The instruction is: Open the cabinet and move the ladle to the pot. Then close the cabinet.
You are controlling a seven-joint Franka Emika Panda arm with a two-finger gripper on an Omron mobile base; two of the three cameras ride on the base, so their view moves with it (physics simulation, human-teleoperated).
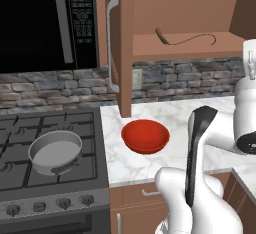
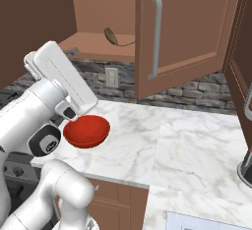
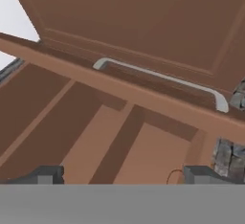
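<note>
Now the cabinet [image 1: 150, 8] stands open, doors swung wide; the ladle [image 1: 182, 40] lies on its shelf near the front edge, and the gripper [image 3: 122, 174] faces in, spread wide, empty.

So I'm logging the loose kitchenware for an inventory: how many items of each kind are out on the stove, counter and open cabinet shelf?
Shallow round grey metal pot on the stove: 1
Round red bowl on the marble counter: 1
Thin dark-brown ladle on the cabinet shelf: 1
Total: 3
</note>
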